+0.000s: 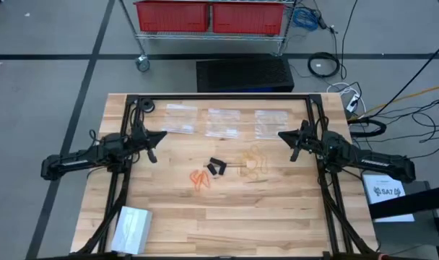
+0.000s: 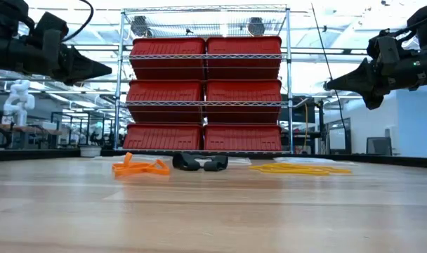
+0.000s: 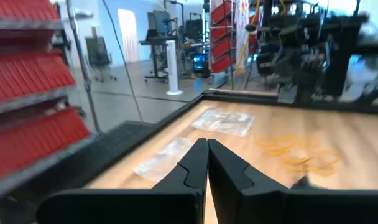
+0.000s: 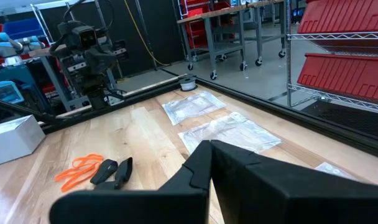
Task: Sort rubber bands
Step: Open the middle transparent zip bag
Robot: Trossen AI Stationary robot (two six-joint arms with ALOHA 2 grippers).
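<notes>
Lying at the middle of the wooden bench (image 1: 227, 217), three small clusters of rubber bands, listed relative to the black rubber bands (image 1: 216, 168):
- Black rubber bands: two short dark loops, just beside each other, flat on the wood.
- Orange rubber bands (image 1: 200, 178): just beside the black ones, on the left arm's side and slightly nearer the front edge.
- Pale yellow rubber bands (image 1: 253, 162): a loose spread near the black ones, on the right arm's side.
- Three clear plastic bags (image 1: 223, 121): in a row beyond the black bands, toward the back edge.
- White box (image 1: 131, 228): well apart, at the front corner on the left arm's side.
- Left end effector (image 1: 154, 142): clenched, empty, raised above the wood, well apart on the left.
- Right end effector (image 1: 286, 140): clenched, empty, raised, well apart on the right.
- Red bins (image 2: 205, 93): on a wire rack behind the bench.
</notes>
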